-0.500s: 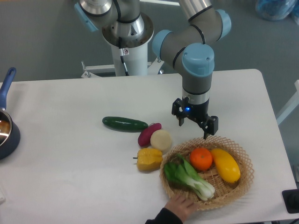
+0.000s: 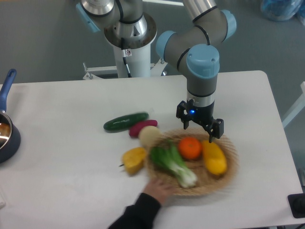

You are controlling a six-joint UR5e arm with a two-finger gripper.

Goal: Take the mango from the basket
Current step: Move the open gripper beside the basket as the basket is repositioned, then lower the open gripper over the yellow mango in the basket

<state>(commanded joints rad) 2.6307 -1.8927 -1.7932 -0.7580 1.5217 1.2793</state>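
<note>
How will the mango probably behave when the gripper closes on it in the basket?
The mango looks smooth and glossy, so it may slip between the fingers. Its elongated oval shape could roll or pivot against the orange beside it. The basket appears blurred with a hand at its rim, so the target may shift.

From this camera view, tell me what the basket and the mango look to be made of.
Basket: looks like tan woven wicker, matte, with a visible weave, though motion blur softens it here. Mango: smooth, evenly yellow, slightly glossy skin with no blemishes; that uniform look hints at a plastic replica, but the picture cannot settle whether it is real fruit.
</note>
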